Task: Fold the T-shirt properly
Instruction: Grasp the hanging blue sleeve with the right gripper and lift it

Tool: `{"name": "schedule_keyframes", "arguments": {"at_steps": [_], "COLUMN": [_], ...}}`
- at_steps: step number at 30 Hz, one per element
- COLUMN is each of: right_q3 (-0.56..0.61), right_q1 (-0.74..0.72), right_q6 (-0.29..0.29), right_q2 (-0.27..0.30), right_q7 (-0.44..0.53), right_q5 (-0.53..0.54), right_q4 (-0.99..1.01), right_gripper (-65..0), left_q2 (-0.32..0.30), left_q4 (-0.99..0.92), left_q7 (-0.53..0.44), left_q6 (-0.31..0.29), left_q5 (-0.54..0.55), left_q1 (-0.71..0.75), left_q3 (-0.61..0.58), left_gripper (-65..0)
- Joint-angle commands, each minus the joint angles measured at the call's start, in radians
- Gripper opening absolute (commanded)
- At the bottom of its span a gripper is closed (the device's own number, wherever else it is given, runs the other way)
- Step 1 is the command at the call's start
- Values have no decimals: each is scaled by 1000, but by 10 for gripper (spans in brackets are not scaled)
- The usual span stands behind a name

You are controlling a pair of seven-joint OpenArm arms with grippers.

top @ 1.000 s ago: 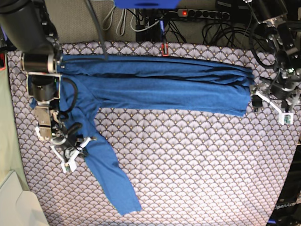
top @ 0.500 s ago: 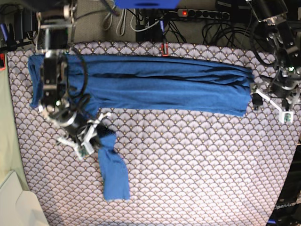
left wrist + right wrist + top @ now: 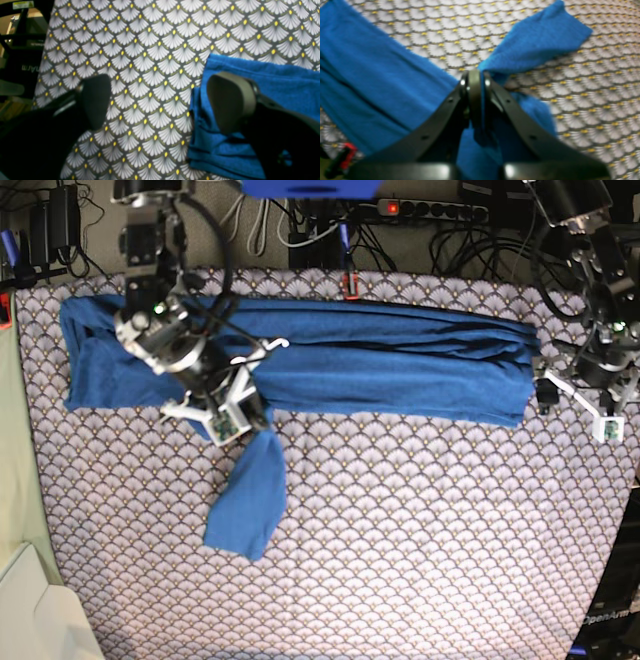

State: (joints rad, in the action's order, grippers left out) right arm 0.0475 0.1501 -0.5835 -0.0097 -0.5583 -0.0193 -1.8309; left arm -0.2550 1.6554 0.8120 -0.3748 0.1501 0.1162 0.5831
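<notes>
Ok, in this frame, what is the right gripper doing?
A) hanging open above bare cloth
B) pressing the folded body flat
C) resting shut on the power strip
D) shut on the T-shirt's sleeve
D: the right gripper has its jaws shut on the T-shirt, and the pinched sleeve trails out beyond them onto the table cloth.

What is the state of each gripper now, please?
Left gripper: open, holding nothing, beside the folded end of the T-shirt.
Right gripper: shut on the T-shirt's sleeve.
</notes>
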Motion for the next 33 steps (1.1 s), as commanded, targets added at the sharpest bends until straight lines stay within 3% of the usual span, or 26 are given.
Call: {"name": "schedule_keyframes", "arguments": {"at_steps": [1, 9, 33], "right_q3": [2, 50, 223], "right_q1": [-2, 59, 110], "right_q6": [0, 0, 3], "right_q2": [-11, -71, -95], "right_q7": [28, 28, 30], "right_q5": [15, 14, 15], "right_q4": [-25, -23, -3], "right_gripper": [-650, -650, -650], "left_q2": [-17, -17, -17], "left_q4": [18, 61, 61], "left_q7": [-19, -19, -19], "left_q6": [0, 0, -2], "left_q5": [6, 6, 6], "left_q1": [-14, -8, -8], "left_q3": [5, 5, 5], "left_gripper": [-30, -30, -30]}}
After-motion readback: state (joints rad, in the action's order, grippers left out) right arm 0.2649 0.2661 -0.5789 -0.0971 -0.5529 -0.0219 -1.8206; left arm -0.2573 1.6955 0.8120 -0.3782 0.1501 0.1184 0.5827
